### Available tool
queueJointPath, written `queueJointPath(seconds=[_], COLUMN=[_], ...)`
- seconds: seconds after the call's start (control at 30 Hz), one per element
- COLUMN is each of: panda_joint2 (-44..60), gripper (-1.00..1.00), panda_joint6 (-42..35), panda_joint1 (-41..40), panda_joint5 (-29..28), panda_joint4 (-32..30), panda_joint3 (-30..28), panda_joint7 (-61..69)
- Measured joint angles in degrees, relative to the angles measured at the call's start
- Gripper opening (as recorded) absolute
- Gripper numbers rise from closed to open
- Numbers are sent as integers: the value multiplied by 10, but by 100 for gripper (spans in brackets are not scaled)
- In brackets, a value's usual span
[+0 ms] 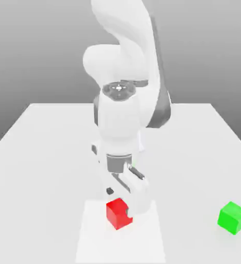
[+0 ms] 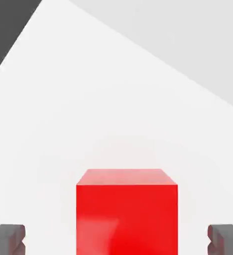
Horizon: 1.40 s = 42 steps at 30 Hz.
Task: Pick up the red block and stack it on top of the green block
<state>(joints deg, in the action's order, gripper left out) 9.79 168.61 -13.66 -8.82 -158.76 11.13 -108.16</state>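
In the hand view the red block sits between the two dark fingertips, which stand wide apart with bare table showing on either side of it, so nothing is gripped. The exterior view shows the gripper lowered at the red block on the white table, one finger covering part of the cube's far side. Well off toward the exterior view's right sits the green block, and the arm is cut off at the top.

The white arm reaches steeply down, its fingers spread wide apart near the table surface.
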Motion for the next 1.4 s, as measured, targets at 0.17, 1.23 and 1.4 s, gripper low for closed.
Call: queueJointPath(seconds=[0.17,1.23,1.4], panda_joint2=[39,-23,67], gripper=[-100,-100,-100], panda_joint6=[32,-194,-130], panda_joint1=[28,199,246], panda_joint5=[-34,19,-75], panda_joint4=[5,160,176], panda_joint3=[-36,179,131], panda_joint7=[-24,-58,-129])
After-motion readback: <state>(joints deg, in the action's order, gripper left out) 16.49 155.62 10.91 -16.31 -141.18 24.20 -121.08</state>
